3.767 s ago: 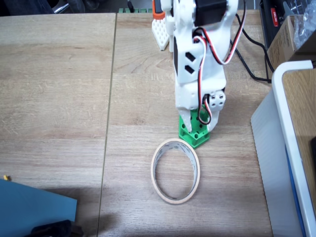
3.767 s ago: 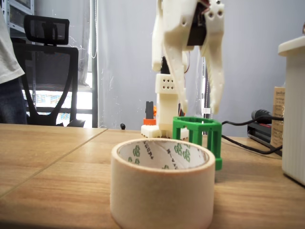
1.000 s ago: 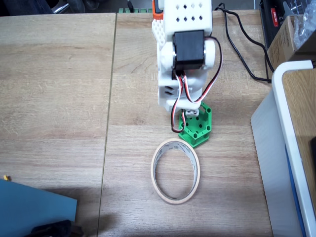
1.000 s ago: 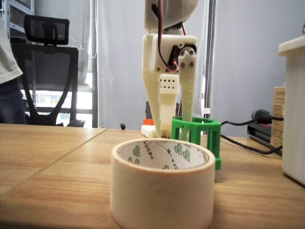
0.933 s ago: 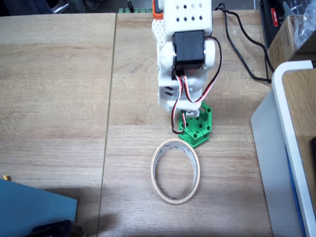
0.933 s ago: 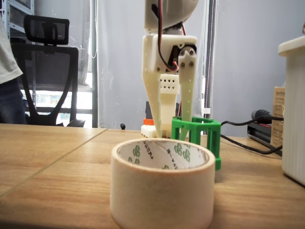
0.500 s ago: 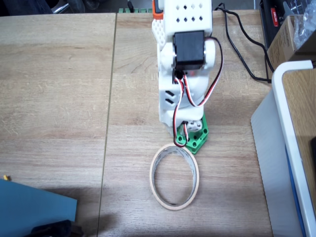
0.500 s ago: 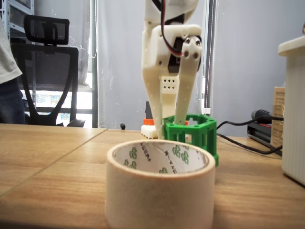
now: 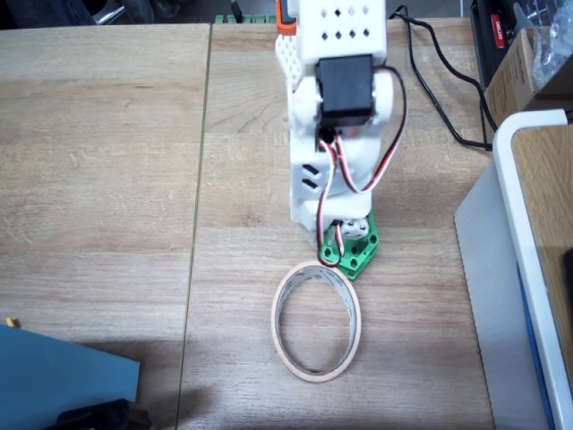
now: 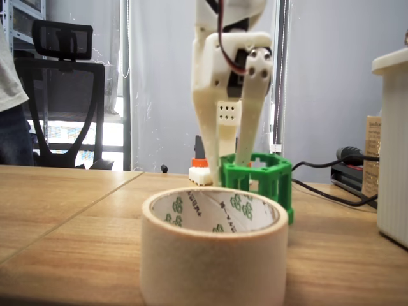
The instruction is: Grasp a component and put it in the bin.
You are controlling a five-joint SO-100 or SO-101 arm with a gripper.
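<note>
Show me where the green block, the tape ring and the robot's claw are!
Green block [image 9: 358, 253], top-down fixed view, on its lower corner.
Tape ring [image 10: 213, 271], low fixed view, on its outer wall.
Gripper [image 10: 231, 180], low fixed view, between its fingertips at the block.

Even bright light, soft shadows, sharp

The fingers [image 10: 245, 143] have closed on the component [image 10: 258, 180], nudging the bin [image 9: 317, 322].

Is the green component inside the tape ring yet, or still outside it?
Outside: the component stands just beyond the ring's far rim.
</note>
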